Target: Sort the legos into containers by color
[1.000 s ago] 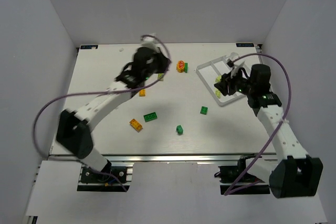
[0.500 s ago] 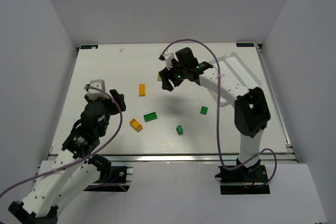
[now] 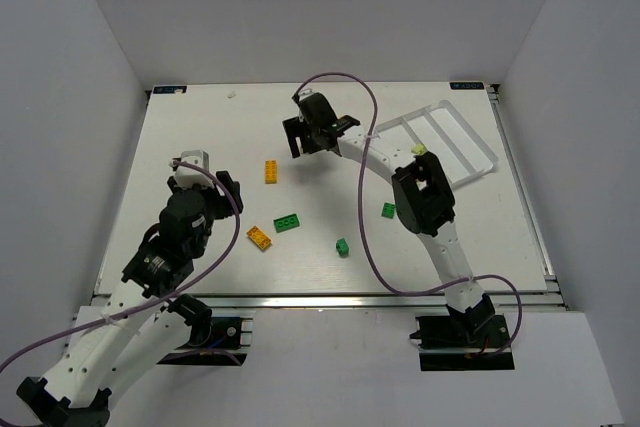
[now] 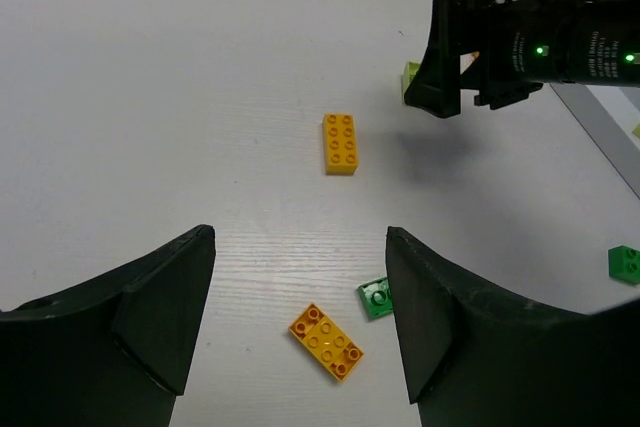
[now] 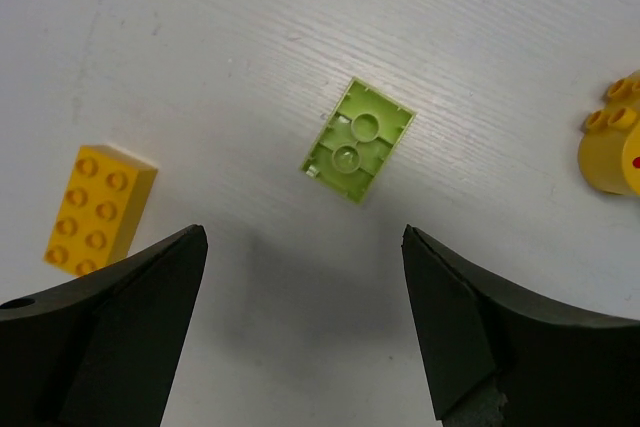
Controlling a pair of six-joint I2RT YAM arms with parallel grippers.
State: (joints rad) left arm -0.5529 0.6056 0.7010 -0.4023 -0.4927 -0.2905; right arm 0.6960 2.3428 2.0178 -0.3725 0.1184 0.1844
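**Right gripper (image 3: 305, 135) swings from tray (image 3: 455, 137) to lime brick (image 5: 357, 140)**

Overhead, the right gripper has crossed from the clear tray, upper right, to upper centre. Its wrist view shows the jaws spread wide, empty, over an upturned lime brick. The left gripper (image 4: 300, 237), also wide and empty, has pulled back to lower left. That brick looks next.

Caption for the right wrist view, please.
Open right gripper over an upturned lime brick, yellow brick at left, round yellow piece at right edge.
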